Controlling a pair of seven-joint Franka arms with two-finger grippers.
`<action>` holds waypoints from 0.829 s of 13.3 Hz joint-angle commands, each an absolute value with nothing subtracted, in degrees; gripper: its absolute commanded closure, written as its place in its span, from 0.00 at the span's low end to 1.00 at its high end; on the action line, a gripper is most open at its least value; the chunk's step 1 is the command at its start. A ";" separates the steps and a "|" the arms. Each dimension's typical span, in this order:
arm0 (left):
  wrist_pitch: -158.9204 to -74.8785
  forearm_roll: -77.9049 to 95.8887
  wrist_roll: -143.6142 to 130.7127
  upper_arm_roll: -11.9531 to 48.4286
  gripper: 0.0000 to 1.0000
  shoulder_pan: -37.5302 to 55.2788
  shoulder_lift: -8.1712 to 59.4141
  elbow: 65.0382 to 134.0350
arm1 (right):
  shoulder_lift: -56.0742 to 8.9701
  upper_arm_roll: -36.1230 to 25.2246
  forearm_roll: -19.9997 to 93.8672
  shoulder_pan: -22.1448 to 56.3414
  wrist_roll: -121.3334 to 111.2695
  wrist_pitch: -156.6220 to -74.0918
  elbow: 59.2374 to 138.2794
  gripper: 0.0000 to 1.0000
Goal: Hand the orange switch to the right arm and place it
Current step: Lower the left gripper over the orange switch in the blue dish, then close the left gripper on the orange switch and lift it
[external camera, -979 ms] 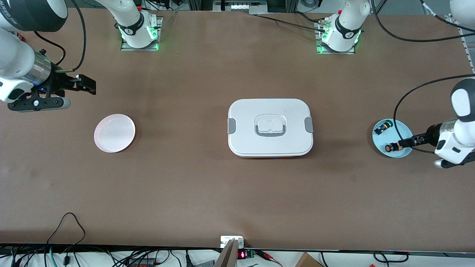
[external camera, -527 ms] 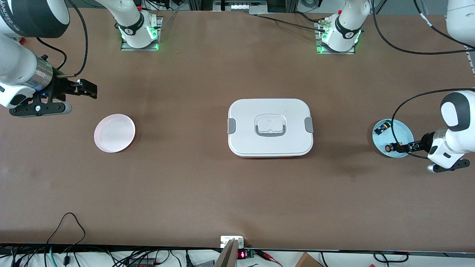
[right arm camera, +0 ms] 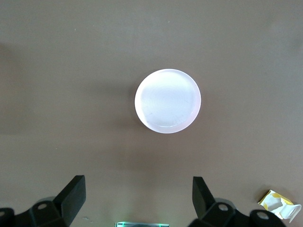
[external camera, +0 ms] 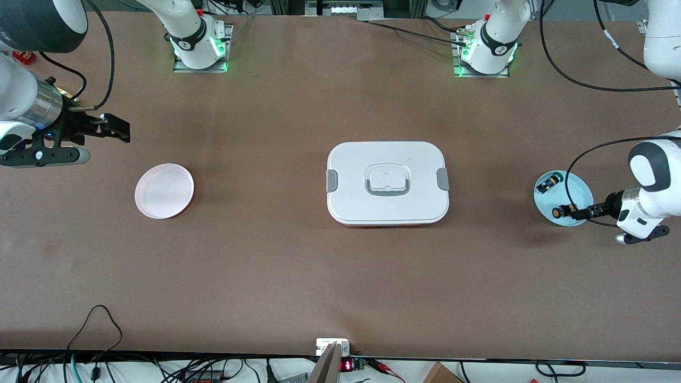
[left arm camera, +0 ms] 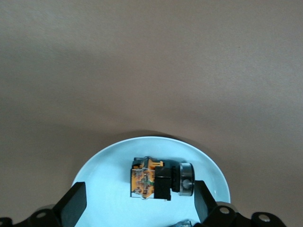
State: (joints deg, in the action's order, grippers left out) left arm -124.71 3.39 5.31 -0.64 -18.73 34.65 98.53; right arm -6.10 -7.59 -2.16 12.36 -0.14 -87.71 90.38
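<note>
The orange switch (external camera: pixel 558 212) lies on the light blue plate (external camera: pixel 580 191) at the left arm's end of the table, orange cap pointing toward the box. My left gripper (external camera: pixel 576 213) is low over the plate at the switch's terminal end, open and empty. In the left wrist view the open gripper (left arm camera: pixel 138 198) frames a switch (left arm camera: pixel 161 182) lying on the plate (left arm camera: pixel 104 179). It has an orange terminal block; I cannot tell which switch it is. My right gripper (external camera: pixel 123 133) hangs open and empty over the right arm's end of the table and waits (right arm camera: pixel 137 189).
A black switch with a green tip (external camera: pixel 548 183) shares the blue plate. A white lidded box (external camera: pixel 387 183) sits mid-table. A pale pink plate (external camera: pixel 164 190) lies below the right gripper, also in the right wrist view (right arm camera: pixel 167 100). A yellow-white scrap (right arm camera: pixel 279 202) lies nearby.
The left gripper has come down lower over the blue plate beside the orange switch. The right gripper has drifted slightly toward its own end of the table.
</note>
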 commanded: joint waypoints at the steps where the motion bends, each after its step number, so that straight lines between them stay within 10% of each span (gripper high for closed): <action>1: -125.42 6.85 8.52 -0.09 0.00 -19.51 34.36 99.93 | -6.59 -7.12 -1.76 12.74 0.17 -86.66 89.12 0.00; 11: -125.60 6.77 9.40 0.00 0.00 -19.51 35.95 100.90 | -9.75 -7.03 -1.32 12.83 -1.14 -86.92 89.21 0.00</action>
